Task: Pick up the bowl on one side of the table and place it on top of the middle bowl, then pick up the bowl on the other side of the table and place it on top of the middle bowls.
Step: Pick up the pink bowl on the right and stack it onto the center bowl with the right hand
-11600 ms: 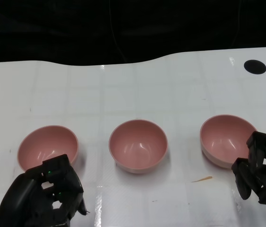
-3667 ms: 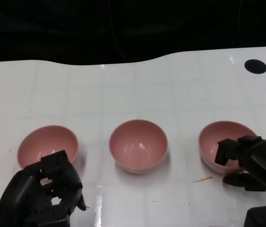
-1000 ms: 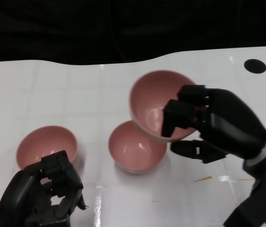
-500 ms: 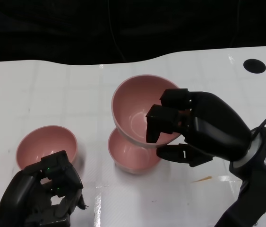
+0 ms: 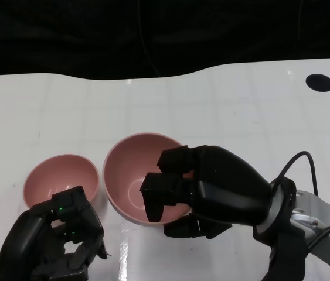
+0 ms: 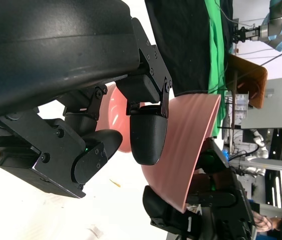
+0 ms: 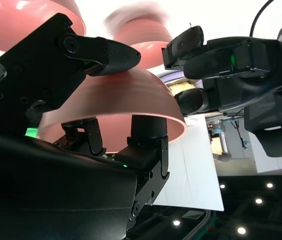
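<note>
Between the right hand's fingers sits the pink bowl's rim.

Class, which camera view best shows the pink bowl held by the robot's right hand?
The head view: the held bowl shows most of its open rim and inside, gripped by the right hand. The right wrist view shows its outer wall, rim and only part of its inside between the fingers. The left wrist view shows it edge-on.

The held bowl sits between the right hand's fingers, some hooked inside its rim, another beneath its outer wall. The side bowl lies on the table just beyond the left hand's fingers, close beside the held bowl.
</note>
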### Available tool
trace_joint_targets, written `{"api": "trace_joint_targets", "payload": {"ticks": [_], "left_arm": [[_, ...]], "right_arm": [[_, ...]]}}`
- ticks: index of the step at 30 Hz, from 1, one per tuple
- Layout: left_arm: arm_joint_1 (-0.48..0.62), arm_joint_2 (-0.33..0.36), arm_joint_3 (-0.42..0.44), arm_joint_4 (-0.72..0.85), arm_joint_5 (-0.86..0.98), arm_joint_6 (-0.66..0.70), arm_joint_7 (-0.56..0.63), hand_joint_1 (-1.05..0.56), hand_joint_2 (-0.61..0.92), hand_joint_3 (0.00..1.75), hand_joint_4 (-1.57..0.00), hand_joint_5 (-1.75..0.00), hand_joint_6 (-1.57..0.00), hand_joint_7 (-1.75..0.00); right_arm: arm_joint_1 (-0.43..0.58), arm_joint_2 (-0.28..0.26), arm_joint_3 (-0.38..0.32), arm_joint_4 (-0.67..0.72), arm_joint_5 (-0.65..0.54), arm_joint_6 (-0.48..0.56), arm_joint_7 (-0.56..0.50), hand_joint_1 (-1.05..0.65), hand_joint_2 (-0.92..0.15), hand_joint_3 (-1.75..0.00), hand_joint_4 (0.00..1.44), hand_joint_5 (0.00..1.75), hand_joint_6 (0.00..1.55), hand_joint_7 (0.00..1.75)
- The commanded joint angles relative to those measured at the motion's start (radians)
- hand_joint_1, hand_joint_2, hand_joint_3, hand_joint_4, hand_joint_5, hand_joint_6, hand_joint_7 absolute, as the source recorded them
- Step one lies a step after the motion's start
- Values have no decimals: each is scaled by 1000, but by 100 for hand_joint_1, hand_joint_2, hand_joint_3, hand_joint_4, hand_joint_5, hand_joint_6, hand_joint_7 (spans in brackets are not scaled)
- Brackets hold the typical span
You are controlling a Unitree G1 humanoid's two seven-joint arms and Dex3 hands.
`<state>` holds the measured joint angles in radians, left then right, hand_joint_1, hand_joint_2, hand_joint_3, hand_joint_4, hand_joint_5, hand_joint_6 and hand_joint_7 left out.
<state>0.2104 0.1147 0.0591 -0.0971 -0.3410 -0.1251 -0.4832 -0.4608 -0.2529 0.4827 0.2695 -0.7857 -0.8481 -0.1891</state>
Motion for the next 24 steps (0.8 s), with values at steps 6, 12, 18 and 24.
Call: {"api": "trace_joint_targets", "payload": {"ticks": [6,12,18,24], "left_arm": [[1,12,0,-11,-15,19,-4,-6,63,103,-73,-175,-79,-146],[2,16,0,-8,-1,9,-2,-5,64,102,-73,-175,-77,-147],[2,16,1,-8,0,8,-2,-5,64,100,-73,-175,-77,-147],[-1,13,1,7,1,-1,-5,-5,65,102,-74,-170,-78,-143]], "right_arm": [[7,-15,25,34,-24,-4,6,-22,-76,-47,89,175,69,145],[-4,-18,29,63,-37,-4,-11,-19,-75,-49,89,175,64,159],[-5,-17,28,65,-39,-5,-12,-18,-74,-51,89,175,62,163],[-16,-19,16,69,-19,0,-1,-17,-74,-53,89,175,62,165]]}}
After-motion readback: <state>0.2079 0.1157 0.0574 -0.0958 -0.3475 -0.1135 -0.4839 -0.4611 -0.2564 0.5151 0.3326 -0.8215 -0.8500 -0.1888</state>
